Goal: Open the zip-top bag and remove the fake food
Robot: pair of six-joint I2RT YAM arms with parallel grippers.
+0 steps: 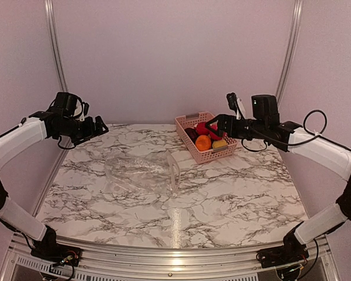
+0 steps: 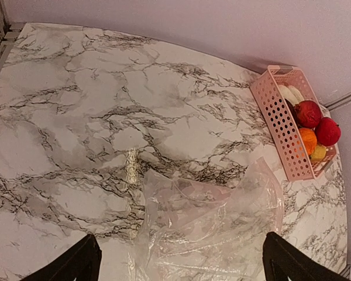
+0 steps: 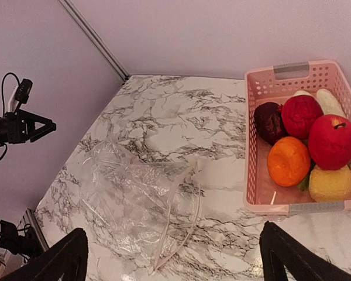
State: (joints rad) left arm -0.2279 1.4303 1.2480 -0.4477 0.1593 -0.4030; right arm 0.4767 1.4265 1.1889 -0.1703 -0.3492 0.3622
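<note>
The clear zip-top bag lies empty and crumpled on the marble table, its mouth open and its zip strip standing up on the right side. It also shows in the left wrist view and the right wrist view. The fake food sits in the pink basket: a red apple, an orange, a yellow piece, dark red and pale pieces. My left gripper is open, raised just left of the bag. My right gripper is open, raised over the basket.
The pink basket stands at the back right of the table, also in the left wrist view. Plain walls with metal corner rails close the table in on three sides. My left arm shows in the right wrist view.
</note>
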